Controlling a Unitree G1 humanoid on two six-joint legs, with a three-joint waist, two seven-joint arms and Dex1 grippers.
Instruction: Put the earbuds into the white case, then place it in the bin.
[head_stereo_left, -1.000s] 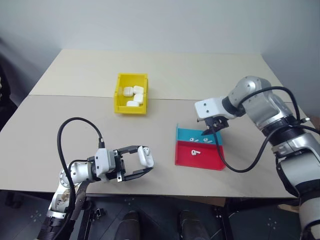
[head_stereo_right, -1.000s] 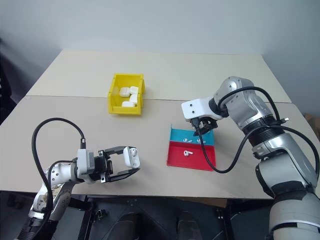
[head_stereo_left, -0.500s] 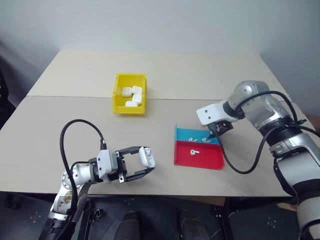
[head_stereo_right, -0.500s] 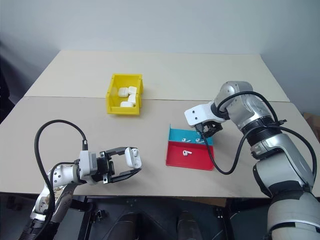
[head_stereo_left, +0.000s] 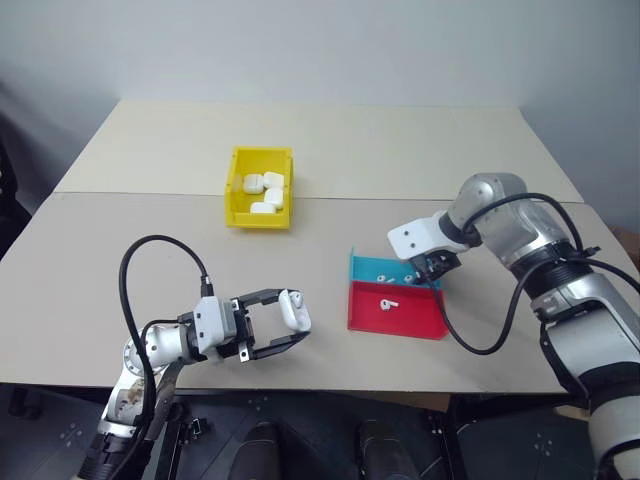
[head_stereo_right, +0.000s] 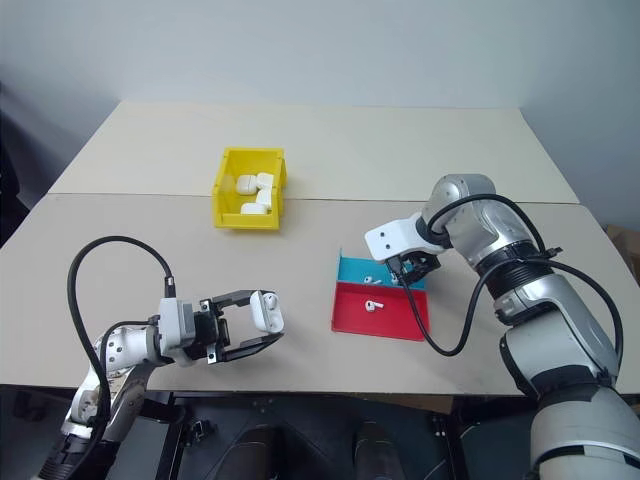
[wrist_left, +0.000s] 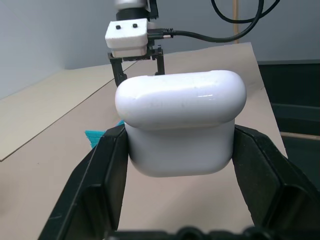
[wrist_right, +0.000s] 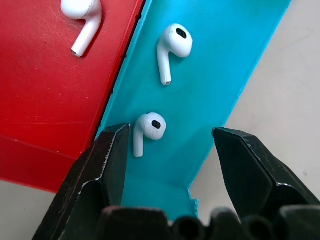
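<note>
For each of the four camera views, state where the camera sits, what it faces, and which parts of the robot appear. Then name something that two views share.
Left eye view: on the head, looking down over the table; both arms, yellow bin, red tray, blue tray.
Right eye view: beside it, same scene.
Left wrist view: on the left wrist, facing along the left gripper, shut on the white case; right gripper beyond.
Right wrist view: on the right wrist, facing down between open fingers at earbuds.
Shared: the case shows in the eye and left wrist views.

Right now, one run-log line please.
left gripper: shut on white case | right gripper: open over earbud in blue tray
</note>
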